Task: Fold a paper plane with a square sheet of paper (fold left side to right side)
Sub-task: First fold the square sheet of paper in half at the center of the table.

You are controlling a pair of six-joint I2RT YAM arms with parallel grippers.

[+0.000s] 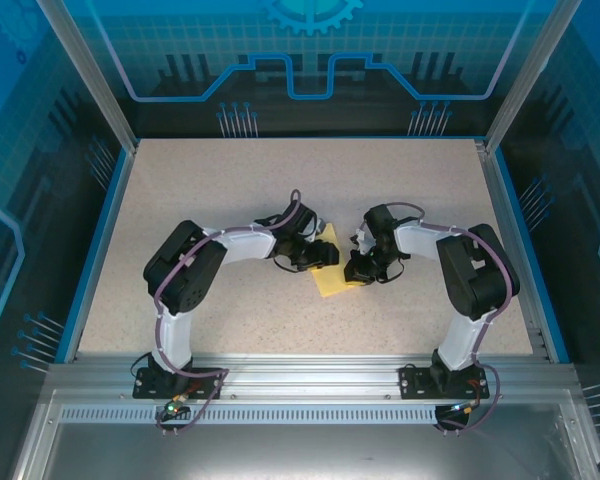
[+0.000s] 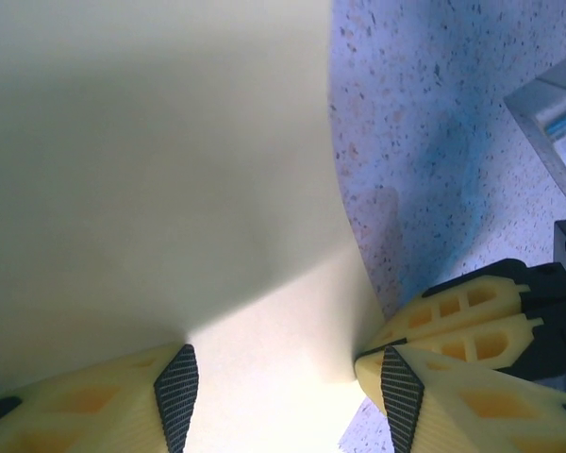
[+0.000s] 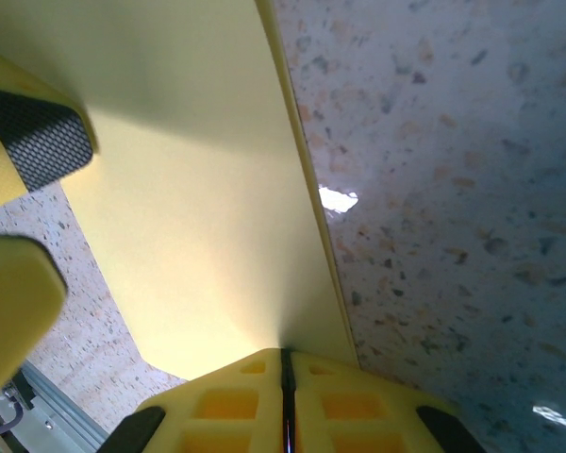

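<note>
The pale-yellow square sheet of paper (image 1: 332, 282) lies mid-table between both grippers; the paper plane is out of view. My left gripper (image 1: 320, 253) stands over the sheet's left part. In the left wrist view its jaws (image 2: 288, 396) are open, with the sheet (image 2: 170, 189) spread beneath and between the pads (image 2: 176, 394). My right gripper (image 1: 359, 268) is shut on the sheet's right edge. In the right wrist view its fingertips (image 3: 285, 366) meet on the paper (image 3: 198, 217), which lifts away from them in two layers along the edge.
The speckled table (image 1: 230, 180) is bounded by a blue rim and a metal rail (image 1: 300, 375) at the near edge. The two grippers are close together: the right one's shut fingers (image 2: 472, 311) sit beside the left jaws, and a left pad (image 3: 38, 142) shows near the right jaws.
</note>
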